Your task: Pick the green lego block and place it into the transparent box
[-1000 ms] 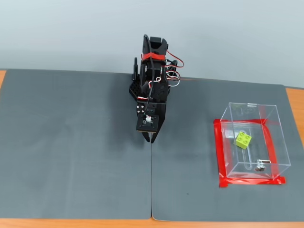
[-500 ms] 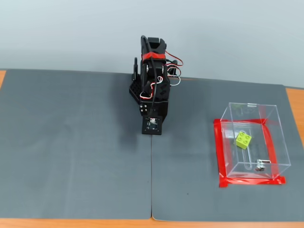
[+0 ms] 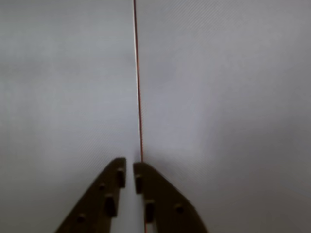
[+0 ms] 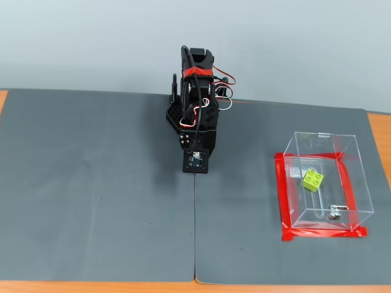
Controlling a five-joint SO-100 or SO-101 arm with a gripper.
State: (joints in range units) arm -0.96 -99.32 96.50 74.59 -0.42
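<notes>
The green lego block (image 4: 313,179) is found inside the transparent box (image 4: 324,183), beside 1 small metal piece (image 4: 333,213). Placement is judged complete. The gripper (image 3: 129,174), jaws nearly closed and empty, has been folded back above the mat seam (image 3: 138,97) within the last second.

The wrist view looks down on a pale grey mat (image 3: 218,97) covering the bench, washed out and soft in focus. A thin reddish seam line (image 3: 138,82) runs from the top edge straight down toward the claw (image 3: 129,170). Its two dark fingers (image 3: 104,199) rise from the bottom edge, tips nearly touching with only a narrow slit between them, apparently holding nothing
</notes>
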